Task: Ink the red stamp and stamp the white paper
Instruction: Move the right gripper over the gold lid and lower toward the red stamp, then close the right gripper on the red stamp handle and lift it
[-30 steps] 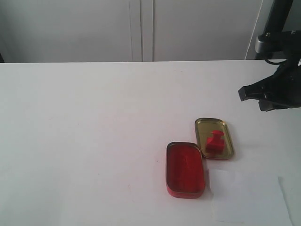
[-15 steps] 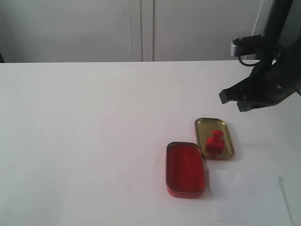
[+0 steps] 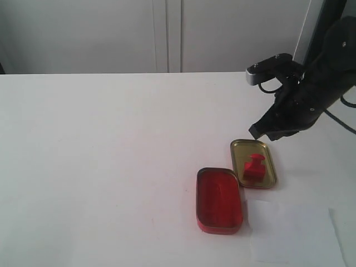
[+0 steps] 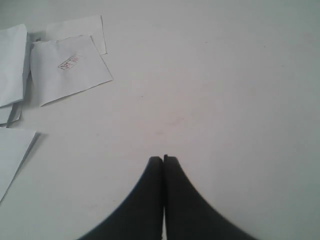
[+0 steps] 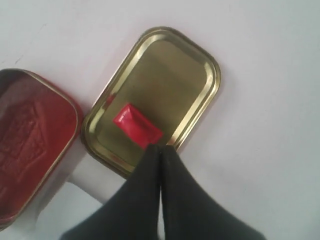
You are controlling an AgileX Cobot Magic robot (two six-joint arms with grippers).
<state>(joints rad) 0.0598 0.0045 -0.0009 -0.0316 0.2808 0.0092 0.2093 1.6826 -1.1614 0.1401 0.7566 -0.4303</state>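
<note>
White paper sheet (image 3: 295, 231) nearest, then the rectangular red ink-pad tin (image 3: 218, 200), then the small red plastic stamp (image 3: 253, 168) in a gold metal lid (image 3: 257, 149), black right gripper (image 3: 259, 133) hovering over its far edge, jaws pressed together, same for the left gripper (image 4: 163, 159).

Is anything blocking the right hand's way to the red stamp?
Nothing visible does. The red stamp stands uncovered in the open gold lid. The right hand, fingers shut, hangs by the lid's far end with only open air between them.
</note>
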